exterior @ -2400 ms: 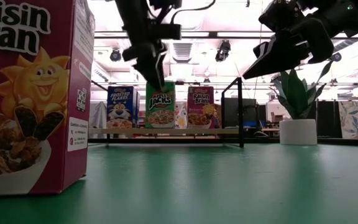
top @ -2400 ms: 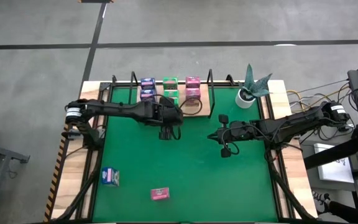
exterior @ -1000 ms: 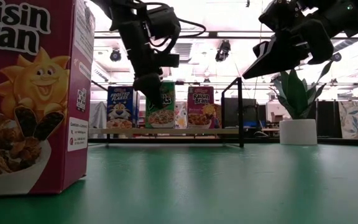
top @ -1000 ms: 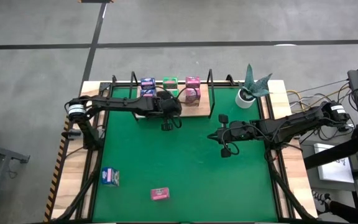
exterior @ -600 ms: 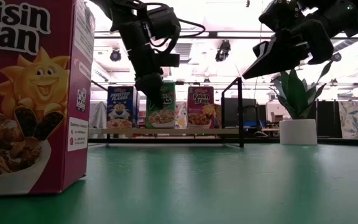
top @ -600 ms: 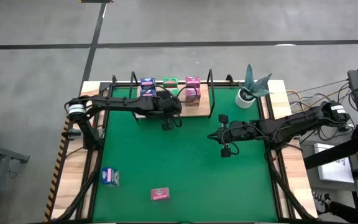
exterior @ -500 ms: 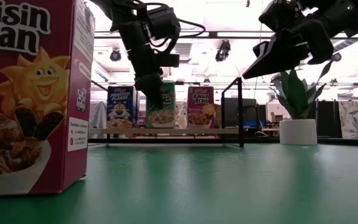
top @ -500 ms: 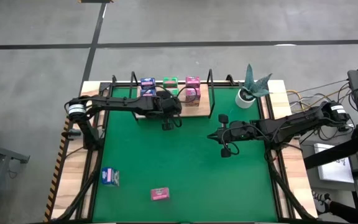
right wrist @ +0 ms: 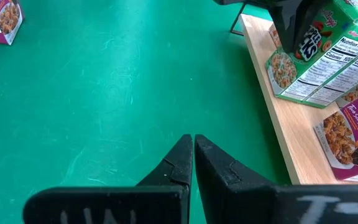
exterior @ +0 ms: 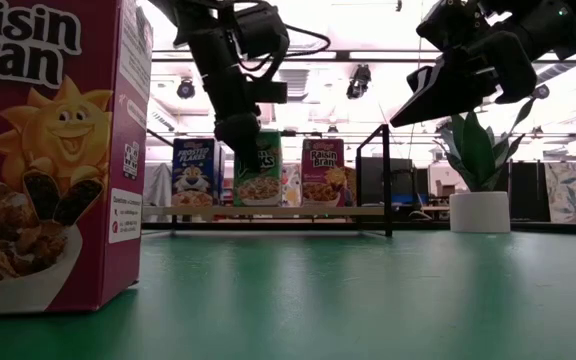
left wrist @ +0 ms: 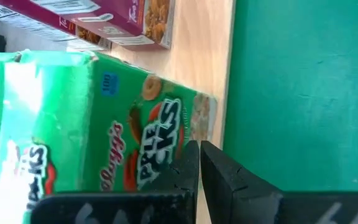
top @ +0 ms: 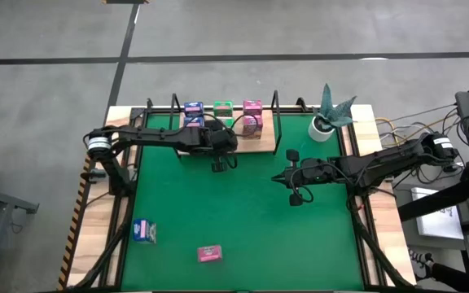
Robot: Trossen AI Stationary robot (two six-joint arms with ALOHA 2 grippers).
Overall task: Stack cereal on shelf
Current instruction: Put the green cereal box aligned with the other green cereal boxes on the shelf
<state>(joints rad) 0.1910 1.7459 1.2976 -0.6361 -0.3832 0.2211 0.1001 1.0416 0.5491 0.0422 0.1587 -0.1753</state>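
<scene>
We find left gripper (left wrist: pixel 199 163) fingers pressed together, empty, at front face of green cereal box (left wrist: pixel 104 130) standing on shelf (top: pixel 255 143); judge it nudging box square. Right gripper (right wrist: pixel 193 155) likewise closed, empty, waiting mid-mat. Next move calls for fetching blue box (top: pixel 143 231) or pink box (top: pixel 209 255) off green mat (top: pixel 243 220). Boxes glossy printed cardboard, sharp-edged; shelf flat pale wood
</scene>
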